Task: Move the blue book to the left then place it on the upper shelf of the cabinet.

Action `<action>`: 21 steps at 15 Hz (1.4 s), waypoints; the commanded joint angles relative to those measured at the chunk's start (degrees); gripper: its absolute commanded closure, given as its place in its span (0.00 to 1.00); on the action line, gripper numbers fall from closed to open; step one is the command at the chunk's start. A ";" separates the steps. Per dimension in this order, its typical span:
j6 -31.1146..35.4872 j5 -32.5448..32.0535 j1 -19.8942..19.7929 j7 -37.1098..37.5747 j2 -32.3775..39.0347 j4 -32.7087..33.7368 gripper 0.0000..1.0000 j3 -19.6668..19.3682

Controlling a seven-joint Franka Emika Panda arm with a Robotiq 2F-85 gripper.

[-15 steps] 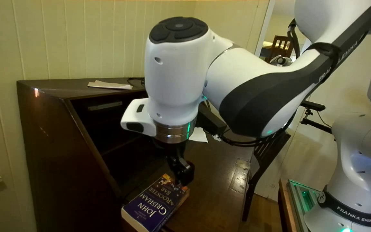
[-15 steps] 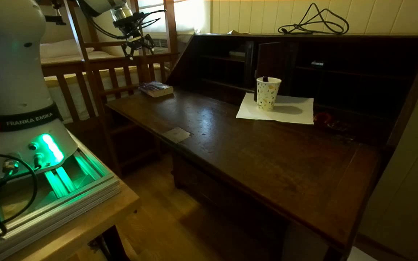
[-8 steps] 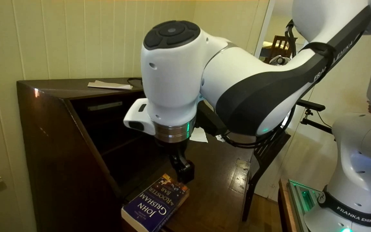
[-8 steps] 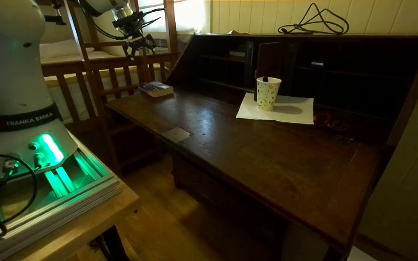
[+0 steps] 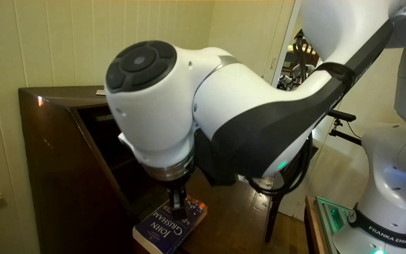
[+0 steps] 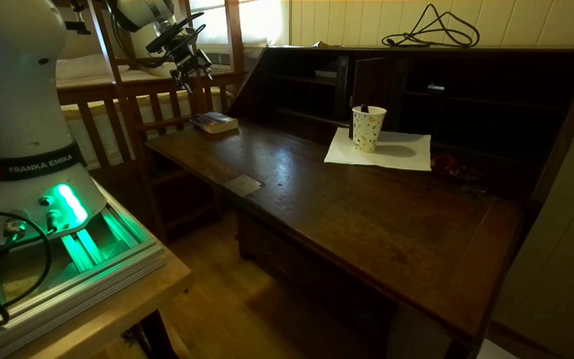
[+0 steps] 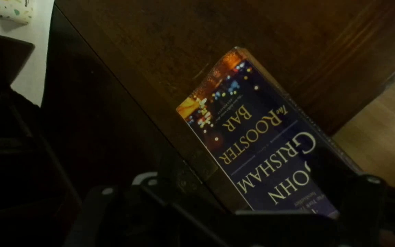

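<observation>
The dark cabinet rises along the wide surface. Over one end hangs the gripper, fingers spread well apart, holding nothing. Beneath it, on the surface, the blue book lies flat, cover up. It should prove light and slightly bendy, its cover probably slick; best pinched mid-length across the width, spine to page edges, so the pages stay together.

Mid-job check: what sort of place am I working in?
Most likely a bedroom: there's a slatted wooden bed, a bright window beyond it, and a wooden secretary desk.
</observation>
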 commanded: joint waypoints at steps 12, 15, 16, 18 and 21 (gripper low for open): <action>-17.32 -5.79 11.32 19.28 19.91 23.32 0.00 -4.98; -23.32 -5.45 13.63 26.19 23.90 28.28 0.00 -6.14; -25.00 -5.26 14.32 27.89 25.20 29.94 0.00 -6.43; -26.78 -5.25 15.58 29.98 27.92 33.25 0.00 -6.70; -27.17 -6.25 17.40 32.43 31.45 37.57 0.00 -7.98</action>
